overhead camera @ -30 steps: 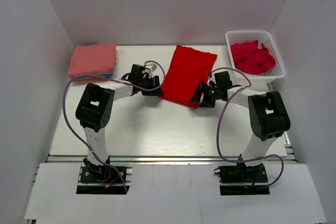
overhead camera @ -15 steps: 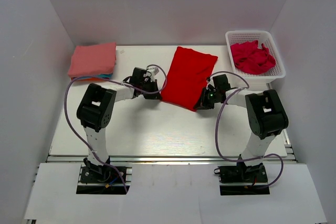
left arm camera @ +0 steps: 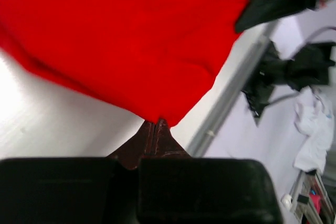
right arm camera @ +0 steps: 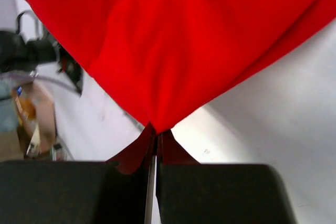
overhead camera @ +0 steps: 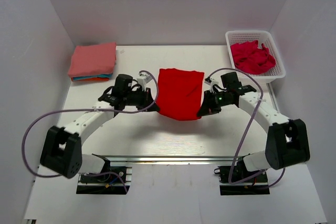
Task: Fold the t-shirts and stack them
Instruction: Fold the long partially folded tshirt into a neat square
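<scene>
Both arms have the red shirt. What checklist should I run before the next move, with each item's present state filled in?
1. Left tool shut on a corner of the red shirt: ok.
2. Right tool shut on the other near corner: ok.
3. Cloth spans between the tools without bunching: ok.
4. Folded stack apart from both arms: ok.
5. Shirt's far edge lifted off the table: cannot tell.

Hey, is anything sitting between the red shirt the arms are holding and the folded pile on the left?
Nothing loose does. The red t-shirt is pinched by the left gripper and right gripper. Only open table and the left arm's own wrist lie between it and the folded stack.
</scene>
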You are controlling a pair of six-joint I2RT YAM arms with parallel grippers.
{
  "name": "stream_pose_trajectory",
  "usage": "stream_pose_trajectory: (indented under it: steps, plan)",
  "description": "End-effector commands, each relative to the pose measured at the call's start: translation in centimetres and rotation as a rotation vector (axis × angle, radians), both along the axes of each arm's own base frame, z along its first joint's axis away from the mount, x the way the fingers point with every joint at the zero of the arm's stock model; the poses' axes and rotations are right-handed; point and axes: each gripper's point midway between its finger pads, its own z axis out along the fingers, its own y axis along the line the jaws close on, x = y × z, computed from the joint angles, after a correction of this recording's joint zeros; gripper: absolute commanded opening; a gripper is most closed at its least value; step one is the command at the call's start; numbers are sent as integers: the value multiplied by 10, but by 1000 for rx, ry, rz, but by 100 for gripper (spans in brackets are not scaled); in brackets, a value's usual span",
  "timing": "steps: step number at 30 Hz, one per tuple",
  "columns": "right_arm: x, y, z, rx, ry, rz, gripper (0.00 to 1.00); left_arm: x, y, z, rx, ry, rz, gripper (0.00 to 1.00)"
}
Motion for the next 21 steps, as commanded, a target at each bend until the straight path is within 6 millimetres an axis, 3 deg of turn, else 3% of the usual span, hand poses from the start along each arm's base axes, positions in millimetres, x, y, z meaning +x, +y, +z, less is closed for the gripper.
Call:
stream_pose_trajectory:
  steps: [1,8,11,14,21]
  plan:
    - [-25,6,36,99,-25,111,0,-32,-4,34,-101,-47,-115,0]
    - [-25,18,85,250,-187,169,0,-28,1,71,-130,-155,-74,0]
    - [-13,17,87,230,-189,134,0,-17,6,68,-99,-120,-9,0]
    - [0,17,79,216,-141,103,0,9,14,59,-32,-99,108,0]
    - [57,16,79,179,-158,-11,0,62,27,55,48,-102,347,0]
